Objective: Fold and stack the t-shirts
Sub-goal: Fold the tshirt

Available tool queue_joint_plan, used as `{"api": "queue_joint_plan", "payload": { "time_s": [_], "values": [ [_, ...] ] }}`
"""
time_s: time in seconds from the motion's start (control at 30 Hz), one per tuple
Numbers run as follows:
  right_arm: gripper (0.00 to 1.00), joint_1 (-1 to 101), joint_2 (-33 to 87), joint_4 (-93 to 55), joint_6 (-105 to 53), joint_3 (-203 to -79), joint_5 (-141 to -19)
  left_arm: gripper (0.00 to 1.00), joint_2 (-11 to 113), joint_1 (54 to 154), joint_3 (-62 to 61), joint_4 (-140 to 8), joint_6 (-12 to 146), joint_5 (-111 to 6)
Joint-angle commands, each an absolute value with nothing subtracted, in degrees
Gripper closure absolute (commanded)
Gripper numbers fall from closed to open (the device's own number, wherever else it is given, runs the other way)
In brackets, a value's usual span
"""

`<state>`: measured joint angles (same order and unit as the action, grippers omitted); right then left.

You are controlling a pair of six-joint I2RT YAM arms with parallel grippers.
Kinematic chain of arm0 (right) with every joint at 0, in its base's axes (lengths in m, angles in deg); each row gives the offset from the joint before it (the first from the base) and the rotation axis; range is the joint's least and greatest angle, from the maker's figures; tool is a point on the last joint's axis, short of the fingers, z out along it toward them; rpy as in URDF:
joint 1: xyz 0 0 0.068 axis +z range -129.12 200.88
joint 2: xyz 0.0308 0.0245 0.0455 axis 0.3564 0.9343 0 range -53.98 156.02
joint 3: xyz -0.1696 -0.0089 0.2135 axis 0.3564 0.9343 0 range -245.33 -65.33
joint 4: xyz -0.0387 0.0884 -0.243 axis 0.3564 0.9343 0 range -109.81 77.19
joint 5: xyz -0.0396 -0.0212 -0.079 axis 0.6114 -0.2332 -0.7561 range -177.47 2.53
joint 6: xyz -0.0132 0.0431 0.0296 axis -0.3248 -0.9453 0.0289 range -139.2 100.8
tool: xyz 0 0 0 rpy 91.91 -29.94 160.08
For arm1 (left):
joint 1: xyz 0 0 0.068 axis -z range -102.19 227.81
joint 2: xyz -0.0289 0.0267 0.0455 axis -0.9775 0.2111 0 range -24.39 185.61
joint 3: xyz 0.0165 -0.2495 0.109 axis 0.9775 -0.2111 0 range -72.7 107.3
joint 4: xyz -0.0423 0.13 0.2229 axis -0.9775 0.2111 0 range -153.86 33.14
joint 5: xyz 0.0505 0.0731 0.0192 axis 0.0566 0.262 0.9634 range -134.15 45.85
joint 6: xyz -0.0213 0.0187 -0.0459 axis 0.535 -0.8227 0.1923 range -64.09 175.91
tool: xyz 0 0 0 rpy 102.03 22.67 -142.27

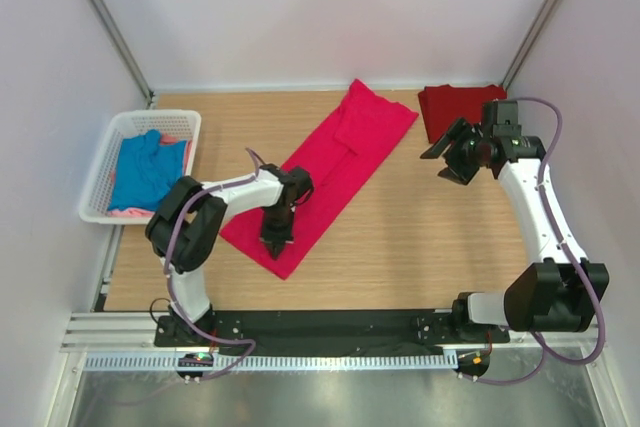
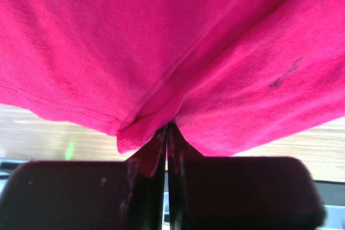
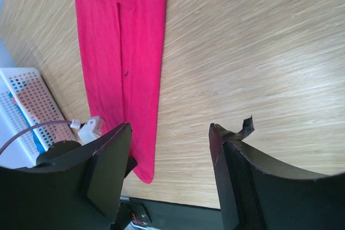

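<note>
Wooden table [image 1: 420,237] bears pink-red t-shirt [image 1: 345,152] — left jaws pinch its hem, right jaws gape.

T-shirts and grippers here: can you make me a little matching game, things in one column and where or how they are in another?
1. bright pink t-shirt
2. dark red t-shirt
3. blue t-shirt
4. right gripper

A. in the white basket
B. open, holding nothing
C. folded, far right of the table
D. laid out mid-table, pinched by the left gripper

Pairs: 1-D, 2-C, 3-A, 4-B
</note>
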<state>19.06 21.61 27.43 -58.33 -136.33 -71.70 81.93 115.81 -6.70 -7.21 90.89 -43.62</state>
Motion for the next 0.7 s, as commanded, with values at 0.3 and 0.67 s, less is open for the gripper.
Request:
{"api": "queue_joint_plan", "payload": {
  "time_s": [0.3, 0.67],
  "values": [
    [0.33, 19.1, 19.0, 35.6, -56.2, -141.0, -78.4, 1.00, 86.7, 131.9, -6.4, -7.8, 110.4, -46.8],
    [0.34, 28.9, 7.4, 38.3, -65.2, -129.5, -79.2, 0.65, 85.1, 136.6, 11.1, 8.7, 109.6, -39.0]
  ]
}}
